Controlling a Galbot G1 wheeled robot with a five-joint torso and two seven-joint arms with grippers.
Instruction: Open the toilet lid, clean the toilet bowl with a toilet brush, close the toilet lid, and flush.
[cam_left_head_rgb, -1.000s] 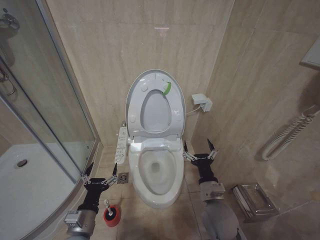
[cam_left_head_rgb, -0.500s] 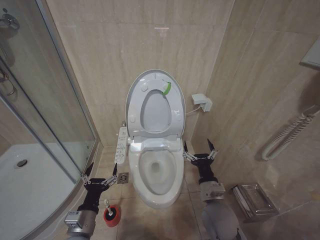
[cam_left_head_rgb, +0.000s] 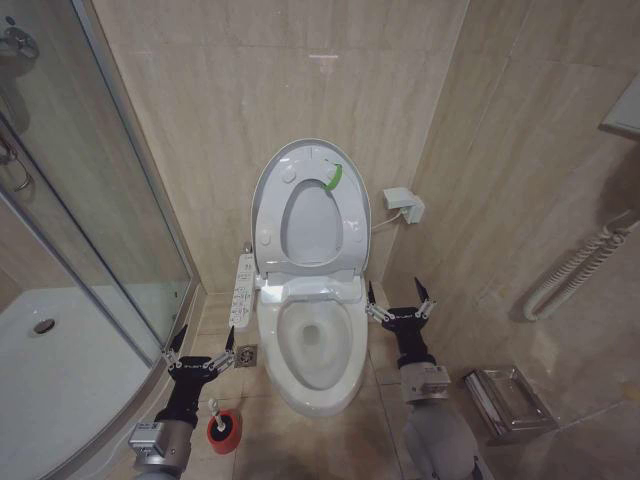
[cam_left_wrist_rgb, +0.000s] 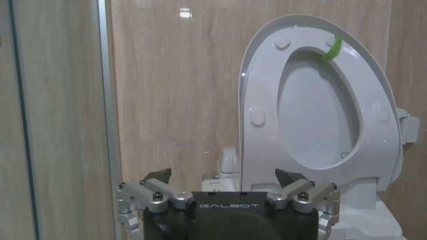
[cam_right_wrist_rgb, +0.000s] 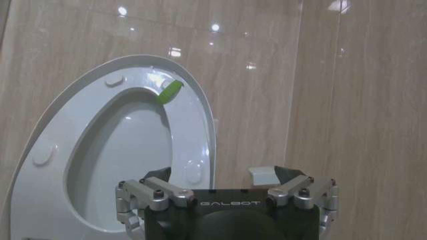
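Note:
The toilet lid (cam_left_head_rgb: 310, 225) stands upright against the back wall, with the ring seat and its green strip (cam_left_head_rgb: 336, 176) raised against it; it also shows as the lid (cam_left_wrist_rgb: 320, 120) and the lid (cam_right_wrist_rgb: 120, 165). Below it the toilet bowl (cam_left_head_rgb: 316, 402) lies uncovered. The toilet brush (cam_left_head_rgb: 214, 412) stands in its red holder (cam_left_head_rgb: 226, 432) on the floor left of the bowl. My left gripper (cam_left_head_rgb: 207, 335) (cam_left_wrist_rgb: 223, 175) hangs open just above and behind the brush, holding nothing. On the bowl's right side my right gripper (cam_left_head_rgb: 395, 290) (cam_right_wrist_rgb: 220, 175) is open too, apart from the bowl.
A glass shower enclosure (cam_left_head_rgb: 90, 200) closes the left side. The bidet button panel (cam_left_head_rgb: 242, 290) and a floor drain (cam_left_head_rgb: 247, 353) lie between it and the bowl. A wall box (cam_left_head_rgb: 403, 203), a coiled hose (cam_left_head_rgb: 575, 270) and a metal holder (cam_left_head_rgb: 505, 400) line the right wall.

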